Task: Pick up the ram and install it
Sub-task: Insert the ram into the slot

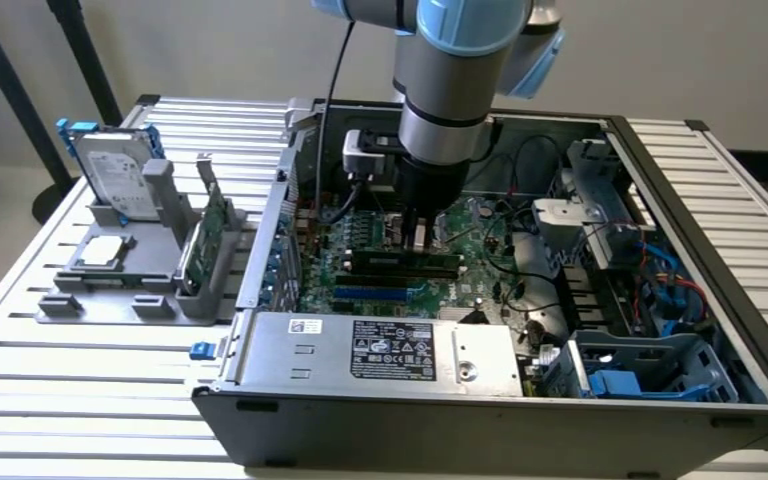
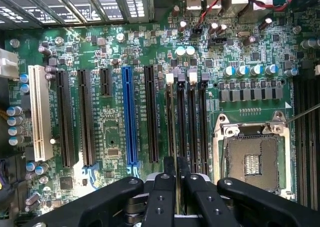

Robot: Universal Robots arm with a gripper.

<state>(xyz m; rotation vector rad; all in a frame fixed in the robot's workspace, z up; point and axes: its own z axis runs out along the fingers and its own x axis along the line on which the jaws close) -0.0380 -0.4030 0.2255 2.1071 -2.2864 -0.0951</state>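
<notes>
Above the motherboard [image 2: 125, 62] inside the open computer case [image 1: 491, 420], the gripper [image 2: 171, 179] is nearly closed, pinching the ram [image 2: 170, 132] edge-on over the black memory slots [image 2: 192, 122], beside the empty CPU socket [image 2: 252, 159] and blue expansion slot [image 2: 130, 117].

Beyond the black fingers [image 2: 165, 197] lies a green motherboard [image 2: 110, 137] with one blue slot [image 2: 131, 117], one white [image 2: 41, 112].
</notes>
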